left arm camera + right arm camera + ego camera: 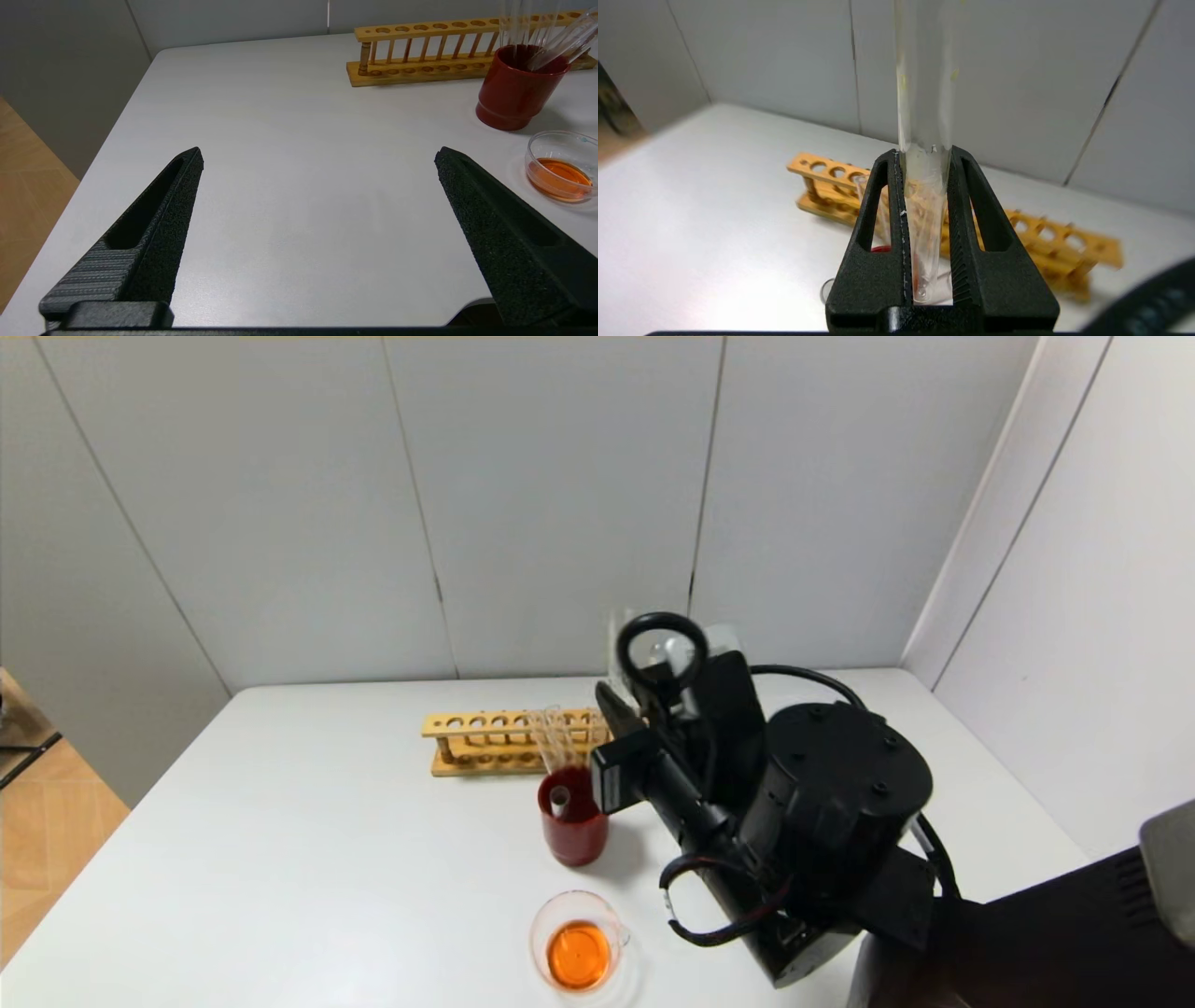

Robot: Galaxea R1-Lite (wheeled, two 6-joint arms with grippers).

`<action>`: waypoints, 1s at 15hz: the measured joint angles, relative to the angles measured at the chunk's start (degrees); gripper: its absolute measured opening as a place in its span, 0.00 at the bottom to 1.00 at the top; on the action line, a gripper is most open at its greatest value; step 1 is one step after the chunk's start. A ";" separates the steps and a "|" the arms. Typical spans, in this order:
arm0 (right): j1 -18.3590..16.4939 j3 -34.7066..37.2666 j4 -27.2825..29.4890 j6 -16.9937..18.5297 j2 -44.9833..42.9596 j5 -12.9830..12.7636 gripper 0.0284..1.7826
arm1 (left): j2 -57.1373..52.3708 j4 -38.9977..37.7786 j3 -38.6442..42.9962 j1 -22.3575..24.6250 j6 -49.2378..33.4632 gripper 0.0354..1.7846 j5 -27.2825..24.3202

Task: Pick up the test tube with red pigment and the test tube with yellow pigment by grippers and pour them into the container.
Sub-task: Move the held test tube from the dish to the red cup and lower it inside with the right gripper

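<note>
My right gripper (924, 154) is shut on a clear glass test tube (924, 93) with small yellow specks on its wall; it points away from the jaws and I see no liquid in its tip. In the head view this gripper (611, 709) hovers above and to the right of the dark red cup. The container (579, 947), a low clear beaker, holds orange liquid near the front edge and also shows in the left wrist view (560, 165). No tube with a red-orange tip shows. My left gripper (317, 154) is open and empty over bare table.
The dark red cup (571, 821) holds several clear tubes (551, 42). A wooden test tube rack (504, 737) lies behind it. The white table (308, 849) ends at grey walls behind and on the right, with floor on the left.
</note>
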 joint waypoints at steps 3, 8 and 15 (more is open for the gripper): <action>-1.16 7.78 -11.93 8.39 3.39 -1.72 0.17 | 0.00 0.02 0.00 0.00 -0.02 0.98 -0.02; -0.83 10.64 -13.40 12.93 6.61 -2.11 0.17 | 0.00 0.02 0.00 0.00 0.00 0.98 0.00; -0.89 5.19 -13.40 14.59 10.34 -1.96 0.17 | 0.00 0.02 0.00 0.00 -0.02 0.98 0.00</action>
